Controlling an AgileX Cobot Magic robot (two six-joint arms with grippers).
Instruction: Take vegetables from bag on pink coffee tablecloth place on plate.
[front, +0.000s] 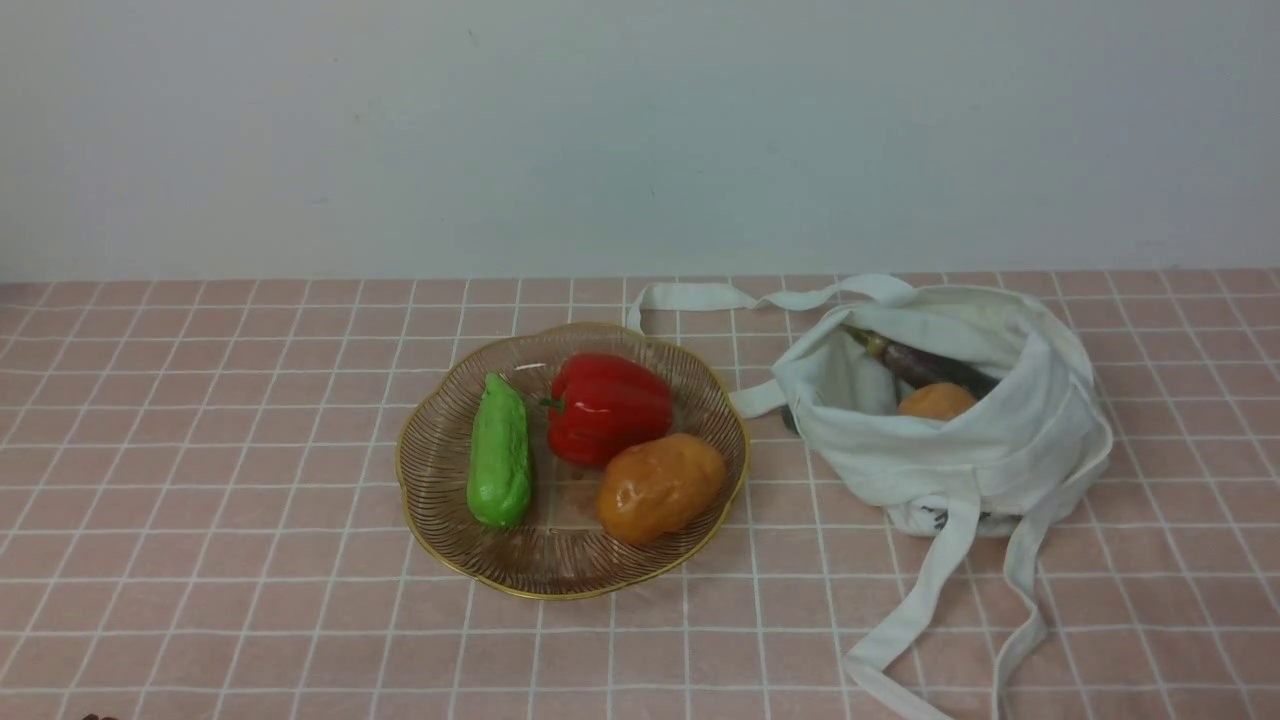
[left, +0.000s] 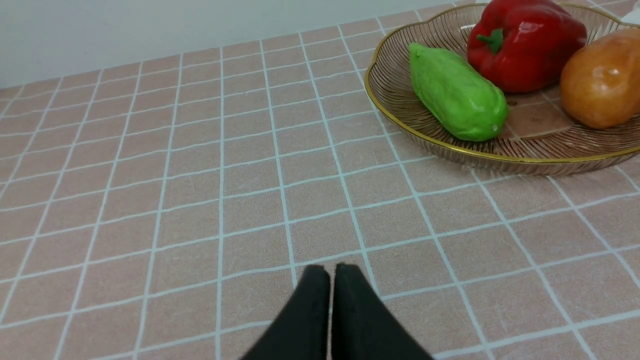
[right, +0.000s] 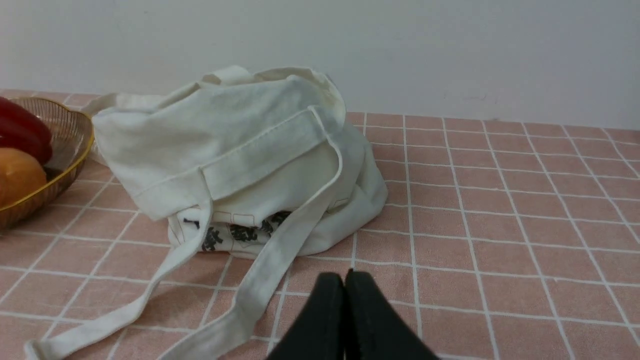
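Note:
The ribbed glass plate (front: 440, 500) with a gold rim rests on the pink coffee tablecloth (front: 200, 450). On it lie a green gourd (front: 499, 452), a red pepper (front: 608, 406) and an orange vegetable (front: 660, 487). To its right the white bag (front: 1000, 450) stands open, with a dark purple eggplant (front: 925, 365) and a small orange vegetable (front: 936, 401) inside. My left gripper (left: 332, 272) is shut and empty, hovering over bare cloth short of the plate (left: 395, 100). My right gripper (right: 345, 277) is shut and empty, just in front of the bag (right: 240, 155). Neither arm shows in the front view.
The bag's long straps (front: 940, 600) trail over the cloth toward the near edge, and one strap (right: 260, 280) lies close beside my right gripper. A pale wall (front: 640, 130) closes off the far side of the table.

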